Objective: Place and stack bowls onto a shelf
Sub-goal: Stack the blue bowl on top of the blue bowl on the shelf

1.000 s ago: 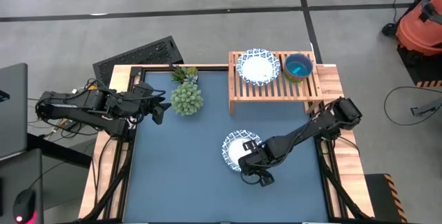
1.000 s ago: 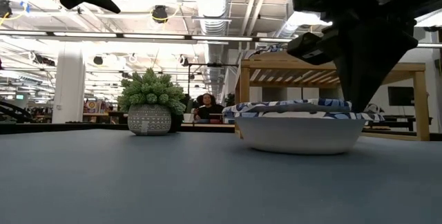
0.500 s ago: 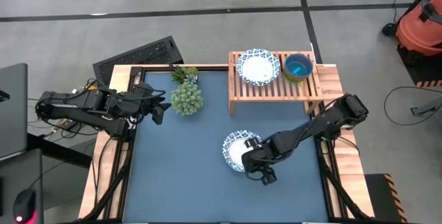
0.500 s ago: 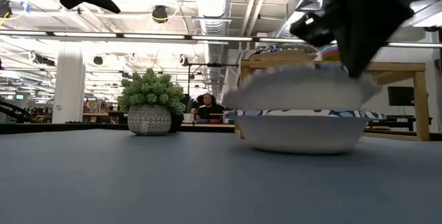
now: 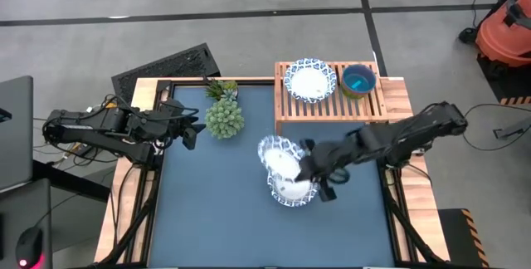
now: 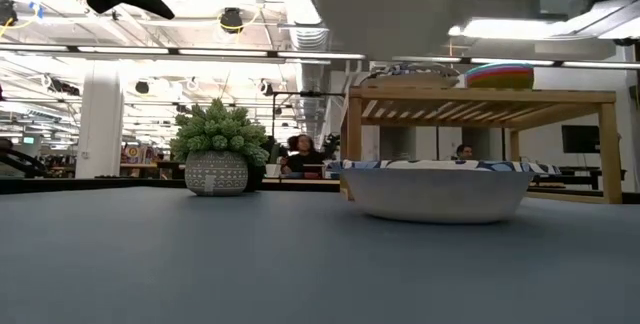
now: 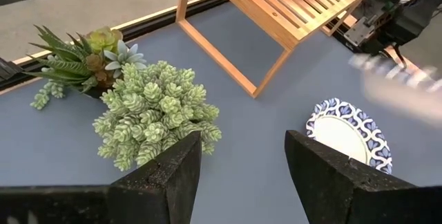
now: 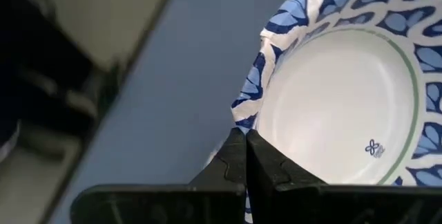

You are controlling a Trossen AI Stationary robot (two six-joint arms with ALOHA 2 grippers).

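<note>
My right gripper point(image 5: 307, 168) is shut on a white bowl with a blue patterned rim point(image 5: 276, 154), held tilted above mid-table. It shows as a pale blur at the top of the low view point(image 6: 390, 4). A second bowl of the same kind point(image 5: 292, 191) sits on its base on the blue tabletop, just below the held one. The light-wood shelf point(image 5: 330, 107) stands at the far right. On its slats are another white bowl point(image 5: 309, 80) and a teal bowl point(image 5: 358, 80). My left gripper point(image 7: 242, 175) waits open at the table's left edge. My right gripper pinches the bowl's blue patterned rim point(image 8: 250, 113) between its two shut fingers point(image 8: 235, 158), at the bowl's right-hand edge. The fingers come from the table's right, slanting downward. The bowl is lifted clear of the table and of the other bowl, and it is tilted.
Two potted succulents point(image 5: 224, 118) point(image 5: 221, 90) stand at the far left of the tabletop, near my left gripper. Bare blue tabletop point(image 5: 216, 211) stretches along the near and left sides. An orange vacuum point(image 5: 506, 32) stands on the floor beyond the right edge.
My right gripper has risen and drawn toward the far edge, tipping up toward level. It stays shut on the upper white bowl. That bowl has come off the lower one and now hangs clear and tilted. The lower bowl has stayed in place on the table.
</note>
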